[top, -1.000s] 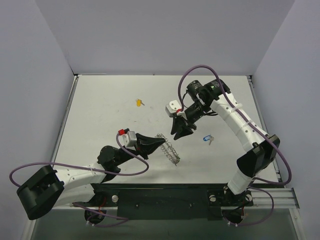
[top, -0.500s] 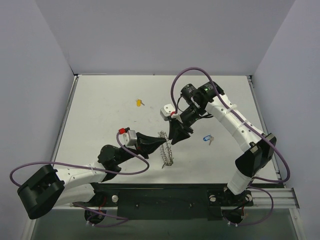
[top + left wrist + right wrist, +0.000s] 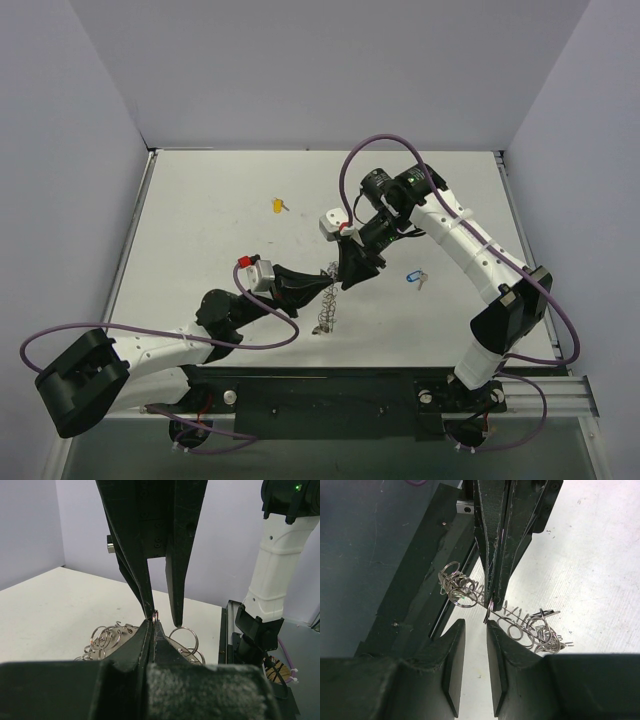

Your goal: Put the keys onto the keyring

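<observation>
Top view: the left gripper [image 3: 320,286] is closed on the keyring [image 3: 325,312], whose lower coils hang above the table [image 3: 200,220]; the right gripper [image 3: 346,281] sits just beside the keyring's top; a blue key [image 3: 414,278] lies to the right of the keyring; a yellow key [image 3: 278,206] lies well beyond it.

Left wrist: the left gripper [image 3: 152,625] is pinched tight on one small loop of the keyring [image 3: 106,638]; the right gripper [image 3: 164,620] is above the keyring, jaws slightly apart.

Right wrist: the right gripper [image 3: 472,630] is narrowly open and holds nothing; the keyring [image 3: 465,592] is just ahead of its tips, clamped by the left gripper [image 3: 492,600].
</observation>
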Controlling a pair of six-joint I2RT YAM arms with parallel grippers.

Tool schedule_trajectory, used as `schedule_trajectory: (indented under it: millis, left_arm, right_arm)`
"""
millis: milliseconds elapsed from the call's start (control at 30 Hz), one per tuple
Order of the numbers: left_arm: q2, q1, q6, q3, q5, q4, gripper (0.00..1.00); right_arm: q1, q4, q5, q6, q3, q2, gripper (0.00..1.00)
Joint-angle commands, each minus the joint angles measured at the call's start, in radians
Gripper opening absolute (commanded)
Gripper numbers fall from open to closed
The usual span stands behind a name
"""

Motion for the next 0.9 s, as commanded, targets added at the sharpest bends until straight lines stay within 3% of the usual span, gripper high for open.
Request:
schedule_trajectory:
  millis: [0,333,500,733,800,833,867]
  left_arm:
    - [0.003,-0.001,-0.006,0.057,-0.01,0.182,0.0]
    - [0.006,-0.012,0.009,0.058,-0.042,0.162,0.0]
    - [0.013,-0.016,0.014,0.052,-0.059,0.161,0.0]
    - [-0.001,-0.016,-0.005,0.029,-0.094,0.15,0.0]
    - [-0.032,-0.012,-0.005,0.024,-0.097,0.097,0.11]
    - [-0.044,-0.012,0.0,0.024,-0.1,0.033,0.24]
    - [-0.078,-0.012,0.003,0.024,-0.1,-0.01,0.31]
  right_arm:
    - [0.008,-0.018,-0.049,0.02,-0.001,-0.021,0.19]
    - [0.015,0.056,-0.028,0.118,-0.013,-0.023,0.11]
    - [0.016,0.082,-0.017,0.156,-0.017,-0.029,0.0]
    - [0.027,0.162,0.078,0.306,-0.027,-0.052,0.0]
    - [0.031,0.17,0.135,0.387,-0.025,-0.06,0.0]
    - [0.033,0.171,0.172,0.409,-0.021,-0.063,0.0]
    - [0.039,0.164,0.19,0.446,-0.013,-0.06,0.0]
